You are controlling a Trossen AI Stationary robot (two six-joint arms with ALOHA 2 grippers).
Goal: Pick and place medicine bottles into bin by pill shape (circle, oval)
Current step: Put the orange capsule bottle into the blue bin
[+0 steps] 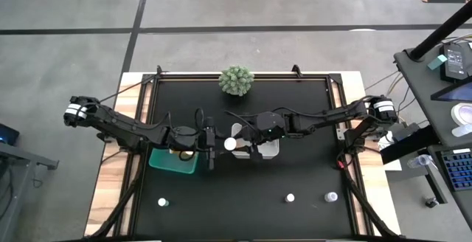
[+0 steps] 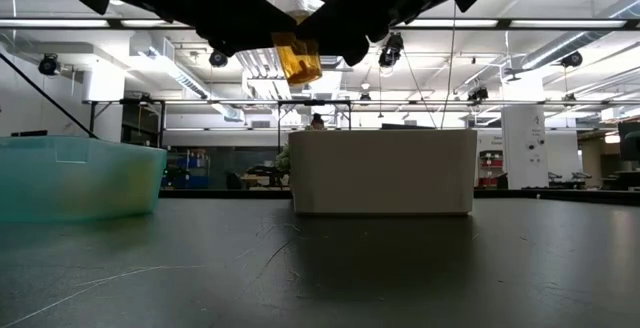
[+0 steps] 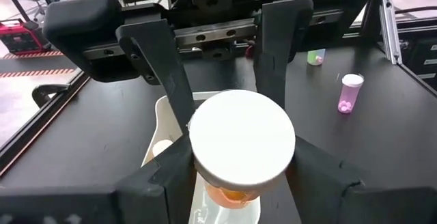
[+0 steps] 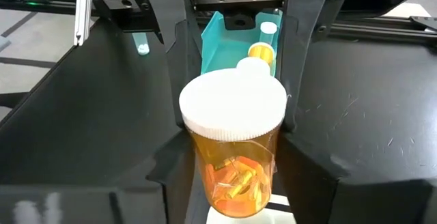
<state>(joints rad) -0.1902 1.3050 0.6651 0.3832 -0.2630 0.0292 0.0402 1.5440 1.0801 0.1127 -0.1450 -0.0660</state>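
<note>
One medicine bottle (image 1: 230,144), amber with a white cap, hangs in the air at the table's middle between my two grippers. My left gripper (image 3: 242,176) comes at it from the table's left and my right gripper (image 4: 235,176) from the right; both are shut on it. In the low view its amber body (image 2: 298,58) shows below the dark fingers, well above the table. It hangs over the left end of the white bin (image 1: 269,147). The teal bin (image 1: 173,159) stands under my left arm. My left gripper has the bottle between its two fingers (image 3: 171,173), coming about level from the table's left. The wide white cap (image 3: 241,138) hides the place of contact; only a bit of amber (image 3: 232,195) shows below it. The bottle stands upright, clear of the table. My right gripper has its two fingers (image 4: 174,166) on opposite sides of the amber body (image 4: 235,162) below the cap, coming about level from the table's right. The bottle is upright with its cap up. Yellow pills lie at its bottom.
A green spiky ball plant (image 1: 236,81) sits at the far edge. Loose bottles stand near the front edge (image 1: 162,202), (image 1: 290,197), (image 1: 331,196). The teal bin (image 4: 225,39) holds some bottles (image 4: 263,43). In the low view both bins (image 2: 80,173), (image 2: 382,171) rest on the black tabletop.
</note>
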